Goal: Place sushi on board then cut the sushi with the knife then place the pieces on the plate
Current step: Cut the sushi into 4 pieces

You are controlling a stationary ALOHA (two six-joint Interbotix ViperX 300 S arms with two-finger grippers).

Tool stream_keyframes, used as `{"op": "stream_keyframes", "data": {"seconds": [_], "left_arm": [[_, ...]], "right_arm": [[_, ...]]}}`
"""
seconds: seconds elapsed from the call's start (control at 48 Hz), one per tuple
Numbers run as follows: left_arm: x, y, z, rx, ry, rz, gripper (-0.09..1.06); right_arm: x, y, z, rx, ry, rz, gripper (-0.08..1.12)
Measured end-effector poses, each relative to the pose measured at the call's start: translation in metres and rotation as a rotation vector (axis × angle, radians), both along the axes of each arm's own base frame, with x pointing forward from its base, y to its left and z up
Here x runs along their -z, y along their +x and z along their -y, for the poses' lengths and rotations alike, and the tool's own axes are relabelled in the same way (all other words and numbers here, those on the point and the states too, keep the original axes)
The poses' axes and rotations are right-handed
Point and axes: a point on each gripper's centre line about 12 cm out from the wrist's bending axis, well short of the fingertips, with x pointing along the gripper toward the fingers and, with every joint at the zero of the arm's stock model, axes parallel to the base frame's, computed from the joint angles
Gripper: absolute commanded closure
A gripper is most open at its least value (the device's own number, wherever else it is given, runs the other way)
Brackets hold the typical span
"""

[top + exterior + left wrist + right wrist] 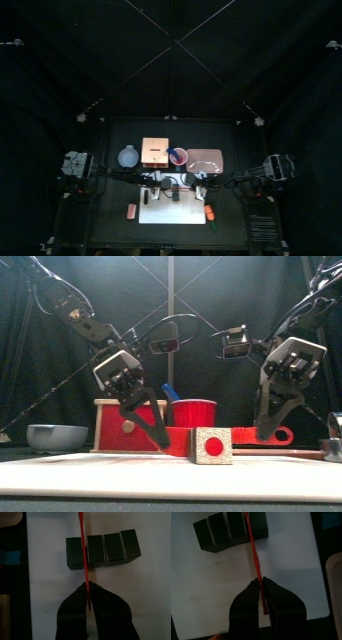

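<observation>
The dark green sushi roll (210,445) lies on the white board (134,471) with its red-centred end toward the front. In the left wrist view it shows as several joined blocks (113,548). A thin red knife (82,547) lies straight across the roll (221,531), near one end. My right gripper (258,580) is shut on the knife's handle (257,438). My left gripper (85,588) comes from the other side, shut on the blade's far end. Both grippers (160,440) (269,432) reach down close to the board on either side of the roll.
Behind the board stand the wooden box with red front (114,421), the red cup (195,414) holding a blue knife (171,391), the blue-grey bowl (56,436) and the pink tray (205,160). Small orange toys lie at the board's left (132,210) and right (210,212).
</observation>
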Motion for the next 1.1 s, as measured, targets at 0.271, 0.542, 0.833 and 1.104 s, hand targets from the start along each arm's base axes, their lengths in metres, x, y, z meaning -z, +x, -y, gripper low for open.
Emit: {"op": "stream_keyframes", "data": {"seconds": [0.271,0.542,0.833,1.104], "left_arm": [[0.0,0.001,-0.02,-0.032,0.018,0.001,0.54],[-0.008,-0.001,-0.021,-0.028,0.023,0.015,0.54],[-0.042,-0.006,-0.005,0.009,0.019,0.073,0.54],[-0.043,-0.008,0.025,0.05,-0.021,0.072,0.54]], "right_arm": [[-0.001,0.001,0.019,0.027,-0.029,0.006,0.65],[-0.01,0.004,0.021,0.033,-0.036,0.005,0.65],[-0.048,0.004,0.006,0.006,-0.032,0.053,0.65],[-0.052,0.002,-0.018,-0.025,0.023,0.064,0.65]]}}
